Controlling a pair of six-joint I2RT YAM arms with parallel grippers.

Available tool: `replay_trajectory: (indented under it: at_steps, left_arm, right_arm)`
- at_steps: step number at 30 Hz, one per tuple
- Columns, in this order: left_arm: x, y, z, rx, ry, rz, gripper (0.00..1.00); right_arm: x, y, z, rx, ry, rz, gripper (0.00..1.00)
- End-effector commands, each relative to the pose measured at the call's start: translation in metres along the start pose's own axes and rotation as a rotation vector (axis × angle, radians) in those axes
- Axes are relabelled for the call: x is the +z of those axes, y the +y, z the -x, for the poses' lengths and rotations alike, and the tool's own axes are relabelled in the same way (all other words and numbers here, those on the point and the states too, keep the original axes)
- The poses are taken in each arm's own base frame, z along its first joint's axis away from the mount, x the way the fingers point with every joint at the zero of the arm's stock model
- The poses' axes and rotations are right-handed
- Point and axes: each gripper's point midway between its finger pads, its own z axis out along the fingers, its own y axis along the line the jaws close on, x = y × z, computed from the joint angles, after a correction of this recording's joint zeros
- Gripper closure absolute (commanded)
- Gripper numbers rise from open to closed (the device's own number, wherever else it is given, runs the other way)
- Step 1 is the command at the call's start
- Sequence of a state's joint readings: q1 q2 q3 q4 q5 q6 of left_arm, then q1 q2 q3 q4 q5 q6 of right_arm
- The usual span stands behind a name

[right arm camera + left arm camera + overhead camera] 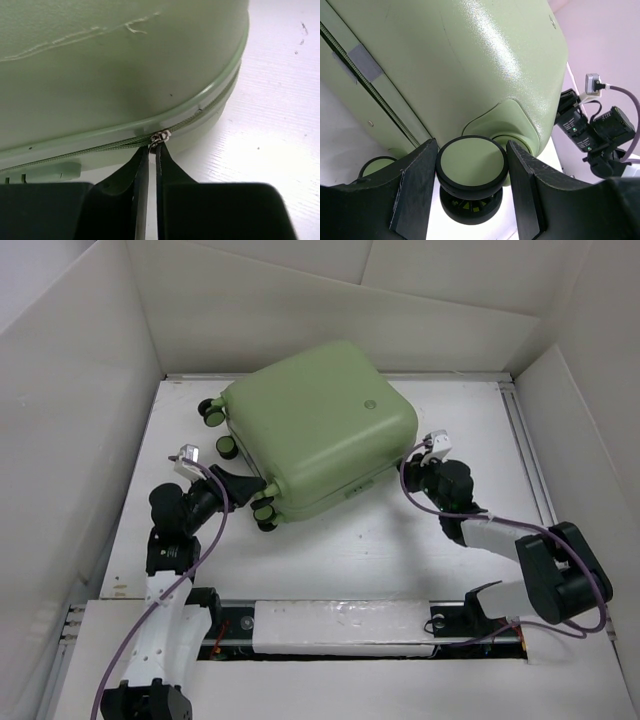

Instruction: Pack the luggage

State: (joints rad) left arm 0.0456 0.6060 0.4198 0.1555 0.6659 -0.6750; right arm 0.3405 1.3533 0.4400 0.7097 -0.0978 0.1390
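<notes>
Entry one: the flat white bench (400, 550), walled by white panels. Entry two: the small pale sage-green hard-shell luggage (320, 430), rounded at the corners. It lies flat with its shells together at the back-centre of the bench, wheels toward the left. Entry three: the black left hand (471, 147), clamped on a round black-and-green wheel (471, 162) at the near-left corner, one finger against each side. Entry four: the black right hand (150, 150) at the case's right side. Its fingers are drawn almost together on the tiny silver zipper pull (160, 136), which sits on the green zipper track (75, 152). We judge the zipping step to be in hand. Risks noted: the pull is held only at the fingertips and may slip out where the track bends round the corner. The wheel is round and could turn in the clamp, letting the case skid or pivot on the smooth bench. Views compared: only the right wrist shows the pull, and only the left wrist shows the wheel clamp up close. The top view alone shows the whole layout and the small round green badge (369, 403).
</notes>
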Motion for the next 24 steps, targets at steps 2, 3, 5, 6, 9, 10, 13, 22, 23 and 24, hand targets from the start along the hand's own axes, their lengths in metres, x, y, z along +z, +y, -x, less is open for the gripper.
replay_trajectory:
  at_steps: [2,3,5,6,9,10,13,22,23,24]
  left_arm:
    - [-0.005,-0.019,0.006,0.036,-0.024,-0.076,1.00]
    - [-0.005,-0.019,0.006,0.036,-0.025,-0.076,1.00]
    - [-0.005,-0.019,0.006,0.036,-0.025,-0.076,1.00]
    - [-0.005,-0.022,0.008,0.033,-0.033,-0.085,1.00]
    - [-0.005,-0.029,0.010,0.017,-0.031,-0.117,1.00]
    - [-0.005,-0.033,0.014,0.025,-0.039,-0.124,1.00]
    - [-0.007,-0.045,0.020,0.024,-0.052,-0.159,1.00]
    - [-0.013,-0.060,0.012,0.012,-0.026,-0.255,1.00]
    - [-0.015,-0.062,0.013,0.020,-0.032,-0.262,1.00]
    - [-0.015,-0.062,0.013,0.020,-0.032,-0.262,1.00]
  right_arm:
    - [0.002,-0.006,0.057,0.003,-0.234,-0.043,1.00]
    - [-0.001,-0.002,0.057,0.016,-0.244,-0.038,1.00]
    - [-0.003,0.000,0.057,0.016,-0.247,-0.038,1.00]
    - [-0.003,0.000,0.057,0.016,-0.247,-0.038,1.00]
    - [-0.007,0.023,0.044,0.011,-0.208,0.025,1.00]
    - [-0.010,0.028,0.047,0.010,-0.211,0.033,1.00]
    - [-0.020,0.054,0.032,0.028,-0.177,0.094,1.00]
    - [-0.064,0.223,-0.012,0.100,-0.026,0.400,1.00]
    - [-0.067,0.238,-0.008,0.134,-0.036,0.407,1.00]
    - [-0.073,0.256,-0.008,0.164,-0.038,0.441,1.00]
